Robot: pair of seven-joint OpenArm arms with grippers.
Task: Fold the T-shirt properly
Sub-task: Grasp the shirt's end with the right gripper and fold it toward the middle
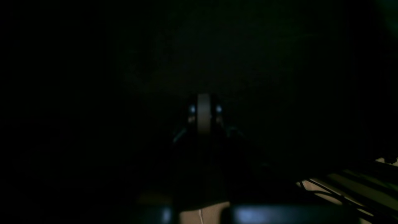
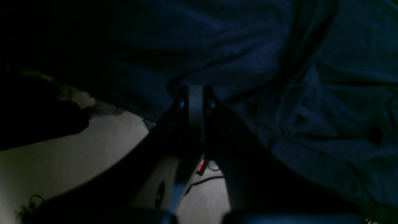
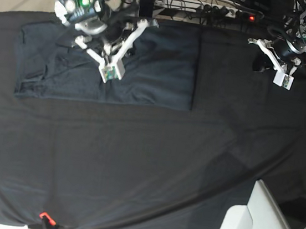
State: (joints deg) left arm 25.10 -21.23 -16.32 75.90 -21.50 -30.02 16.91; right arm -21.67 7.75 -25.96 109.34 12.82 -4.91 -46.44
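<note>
Base overhead (wrists close, dim).

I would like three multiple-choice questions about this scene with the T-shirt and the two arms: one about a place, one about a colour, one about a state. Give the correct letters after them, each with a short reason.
1. Where does the T-shirt lie on the table cloth in the base view?
A. far left part
B. near right corner
C. middle of the near edge

2. What colour is the T-shirt?
A. white
B. charcoal grey
C. red

3. In what state is the T-shirt?
A. spread out flat with both sleeves wide
B. hanging in the air
C. folded into a rectangle

Answers:
1 A: the base view shows it at the far edge, left of the middle, under the right gripper.
2 B: it is a shade lighter than the black cloth below it.
3 C: its near and right edges are straight, and no sleeve sticks out.
</note>
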